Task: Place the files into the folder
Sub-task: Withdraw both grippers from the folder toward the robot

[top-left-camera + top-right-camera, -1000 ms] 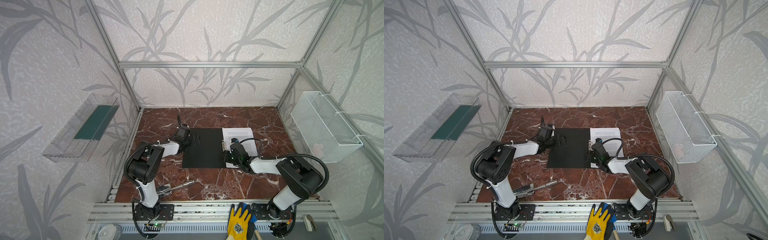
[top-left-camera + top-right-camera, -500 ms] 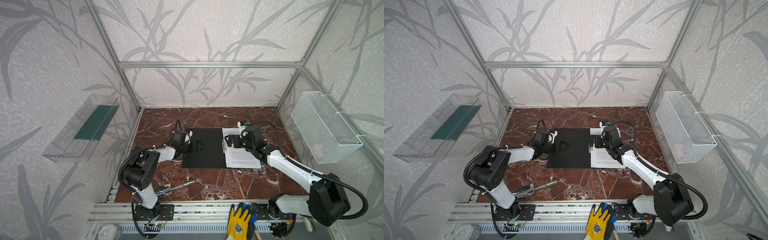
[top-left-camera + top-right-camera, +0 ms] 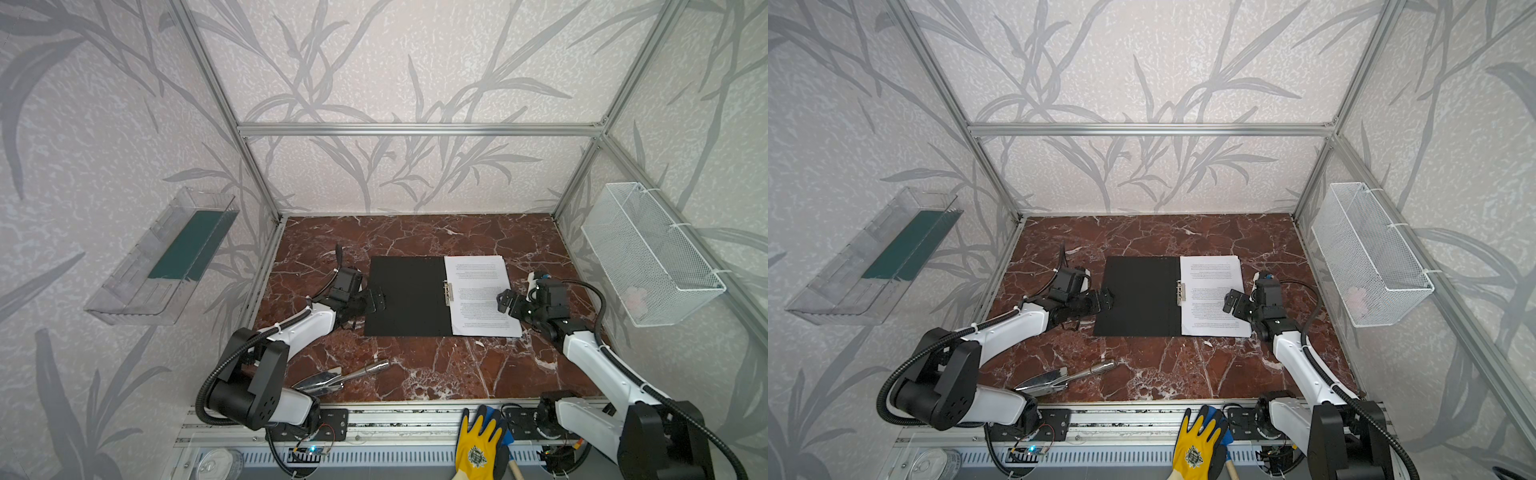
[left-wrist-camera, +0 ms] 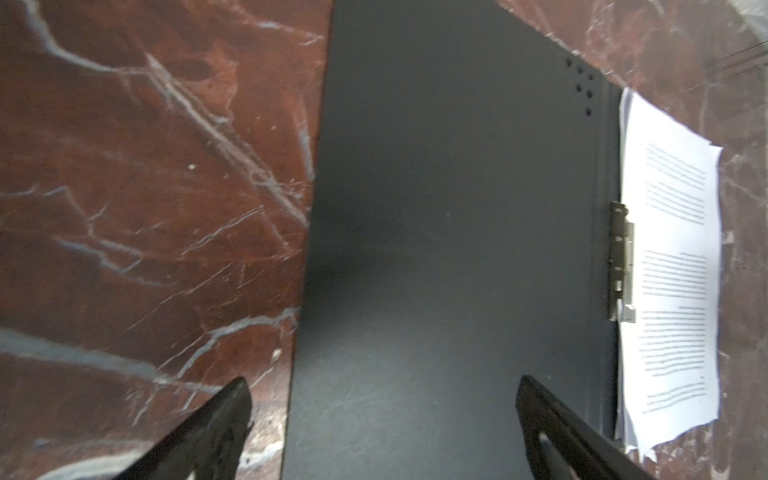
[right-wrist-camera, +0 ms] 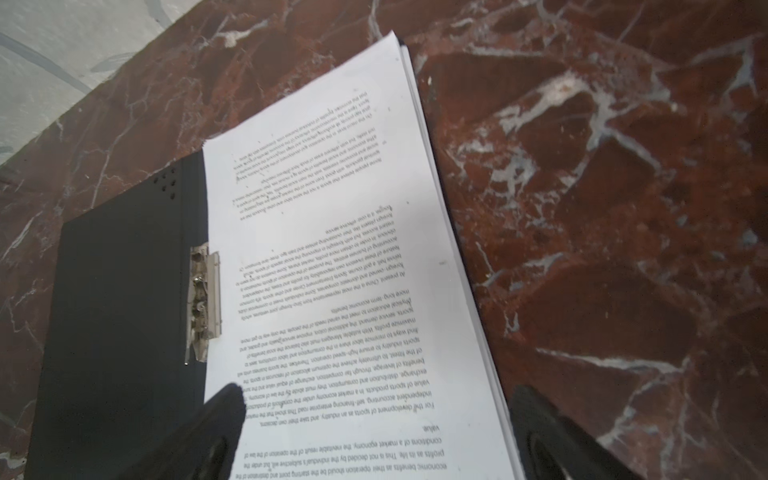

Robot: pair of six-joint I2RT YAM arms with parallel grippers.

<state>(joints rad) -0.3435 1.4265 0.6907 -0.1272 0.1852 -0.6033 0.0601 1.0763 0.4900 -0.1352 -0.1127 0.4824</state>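
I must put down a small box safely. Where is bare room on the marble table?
Bare: the red marble tabletop between the open black folder and the back wall; the front patch between folder, silver metal tool and right arm. Crowded: both folder sides, where the open left gripper and right gripper sit.

The papers (image 3: 482,295) hide the right half of the folder (image 3: 407,295); the yellow glove (image 3: 478,451) is cut off at the lower edge.

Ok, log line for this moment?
folder: open flat | papers: stacked on its right half | left fingers: open, at folder's left edge | right fingers: open, over papers' right edge
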